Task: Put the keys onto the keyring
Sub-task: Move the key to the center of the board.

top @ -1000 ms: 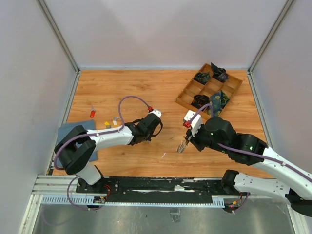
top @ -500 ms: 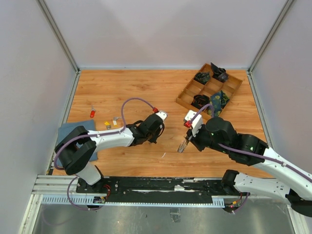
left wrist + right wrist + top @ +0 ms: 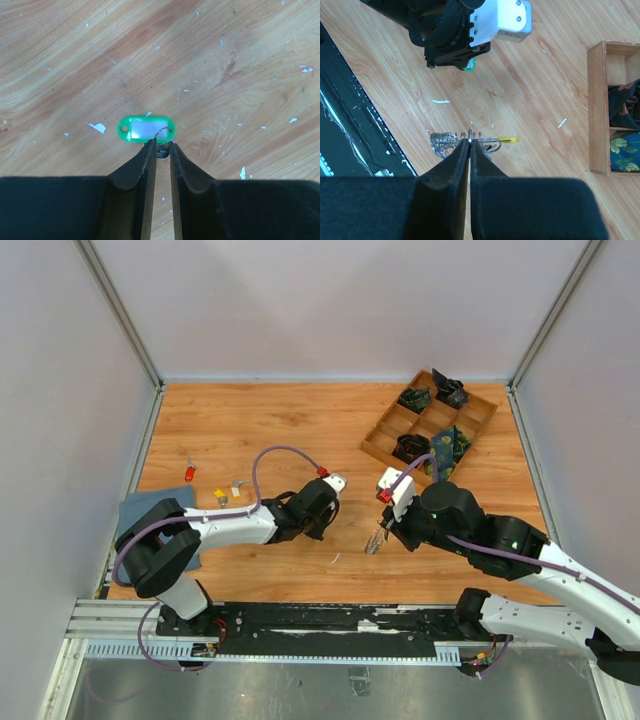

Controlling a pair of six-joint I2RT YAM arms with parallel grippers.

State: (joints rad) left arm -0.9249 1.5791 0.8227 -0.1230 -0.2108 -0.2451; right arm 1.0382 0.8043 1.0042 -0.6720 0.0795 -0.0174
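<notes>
**Operator:** Count it off for me, left to right.

**Spotter:** On your worktop (image 3: pixel 300 420) there is one blue-grey cloth (image 3: pixel 145 510) at the left edge. Next come three loose keys, near one another and well left of both tools: one red key (image 3: pixel 189 473), one yellow key (image 3: pixel 220 497) and one white key (image 3: pixel 237 486). Around the middle you have one green tag (image 3: pixel 146 129), then one keyring (image 3: pixel 451 142) a little to its right. At the far right stands one wooden tray (image 3: pixel 593 110), with at least four dark fabric bundles (image 3: pixel 415 397) in its compartments.

**Operator:** What has changed?

**Spotter:** Over the last second your left arm has slid to the right, closer to the right arm. The right arm and the three loose keys lie where they were.

**Operator:** And the tools?

**Spotter:** Your left tool (image 3: pixel 161 145) has its fingers almost together, with only a thin gap. It is opening around a small metal piece (image 3: pixel 163 149) at the tag's end, where a thin wire loop crosses the tag. I cannot tell whether that piece is a key. Your right tool (image 3: pixel 470 137) is clamped tight on the keyring's wire. In its wrist view the coiled silver end sits left of the fingers and the yellow sleeve (image 3: pixel 508 140) pokes out to the right. I cannot tell whether the ring touches the wood. The two tools are near each other, but apart.
</notes>
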